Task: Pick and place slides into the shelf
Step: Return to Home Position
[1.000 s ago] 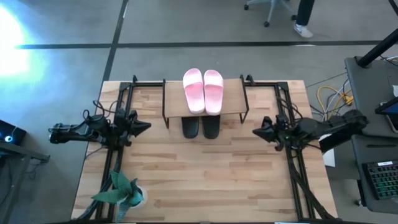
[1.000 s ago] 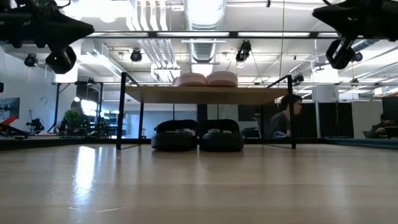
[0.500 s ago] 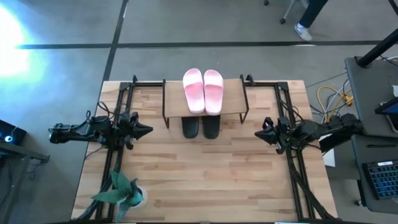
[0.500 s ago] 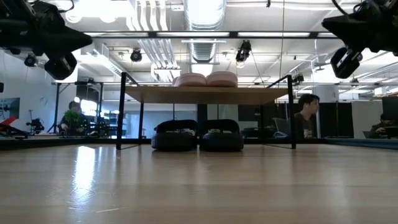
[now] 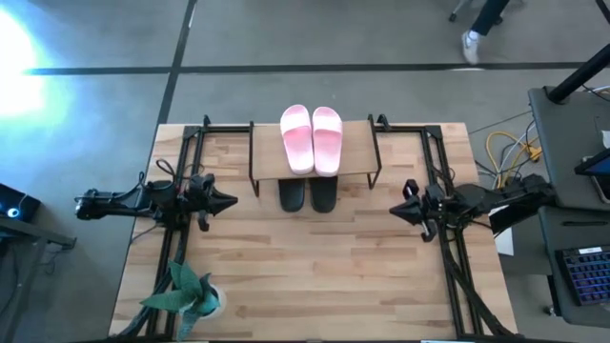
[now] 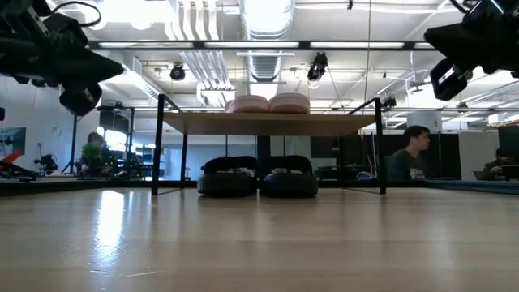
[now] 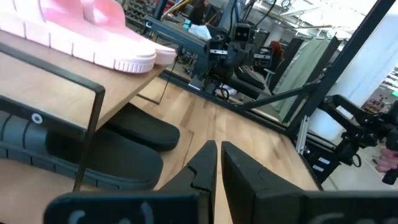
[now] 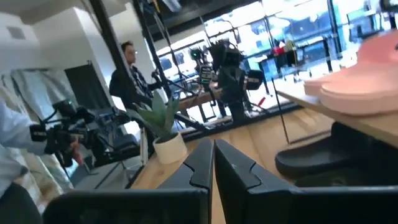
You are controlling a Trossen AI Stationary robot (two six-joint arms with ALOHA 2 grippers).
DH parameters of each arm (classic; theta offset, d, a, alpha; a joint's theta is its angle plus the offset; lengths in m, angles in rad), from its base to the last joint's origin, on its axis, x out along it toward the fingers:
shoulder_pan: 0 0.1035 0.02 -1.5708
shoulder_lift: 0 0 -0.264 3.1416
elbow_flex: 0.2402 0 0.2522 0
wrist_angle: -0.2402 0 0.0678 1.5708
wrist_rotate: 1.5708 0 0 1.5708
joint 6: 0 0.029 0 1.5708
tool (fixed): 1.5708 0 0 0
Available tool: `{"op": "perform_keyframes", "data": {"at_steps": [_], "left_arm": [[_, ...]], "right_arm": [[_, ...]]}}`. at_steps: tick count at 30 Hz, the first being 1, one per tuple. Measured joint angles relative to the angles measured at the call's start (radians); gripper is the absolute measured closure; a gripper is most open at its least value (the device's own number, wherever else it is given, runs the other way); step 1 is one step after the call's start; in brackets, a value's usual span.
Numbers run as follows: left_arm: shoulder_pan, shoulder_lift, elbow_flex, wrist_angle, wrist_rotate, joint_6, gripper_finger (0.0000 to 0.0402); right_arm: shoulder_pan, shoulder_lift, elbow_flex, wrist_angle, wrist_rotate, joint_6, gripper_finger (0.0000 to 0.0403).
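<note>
The light pink slides lie side by side on the shelf's wooden top board, soles down. The dark slides stand on the table under that board, their ends poking out at its near side. My left gripper hovers shut above the table, left of the shelf, pointing right. My right gripper hovers shut right of the shelf, pointing left. The left wrist view shows a pink slide above a dark one. The right wrist view shows the same.
A green potted plant stands at the table's near left corner. Black metal frames run along both side edges. Bare wood stretches between the shelf and the near edge. People move in the room beyond.
Both grippers have drifted a little toward the table's near edge, staying shut; the left one has also sunk slightly. The slides and the shelf have not moved. A person in the background has walked to the right.
</note>
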Motion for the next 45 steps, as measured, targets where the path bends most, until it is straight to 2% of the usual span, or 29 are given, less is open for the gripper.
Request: {"op": "perform_keyframes", "data": {"at_steps": [9, 16, 21, 37, 45], "left_arm": [[0.0, 0.0, -0.032, 0.011, -0.06, 0.028, 0.0393], [0.0, 0.006, -0.088, 0.175, -0.094, 0.064, 0.0393], [0.001, 0.005, -0.088, 0.176, -0.154, 0.099, 0.0393], [0.002, 0.009, -0.088, 0.176, -0.163, 0.124, 0.0393], [0.002, 0.011, -0.091, 0.198, -0.217, 0.125, 0.0393]], "right_arm": [[0.0, -0.078, 0.0, -0.031, -0.069, -0.043, 0.0394], [0.0, -0.083, 0.001, -0.046, -0.073, -0.021, 0.0394], [0.0, -0.083, 0.001, -0.058, -0.07, -0.021, 0.0394], [0.0, -0.083, 0.001, -0.119, -0.066, -0.057, 0.0394], [0.0, -0.082, 0.001, -0.116, -0.064, -0.068, 0.0394]]}}
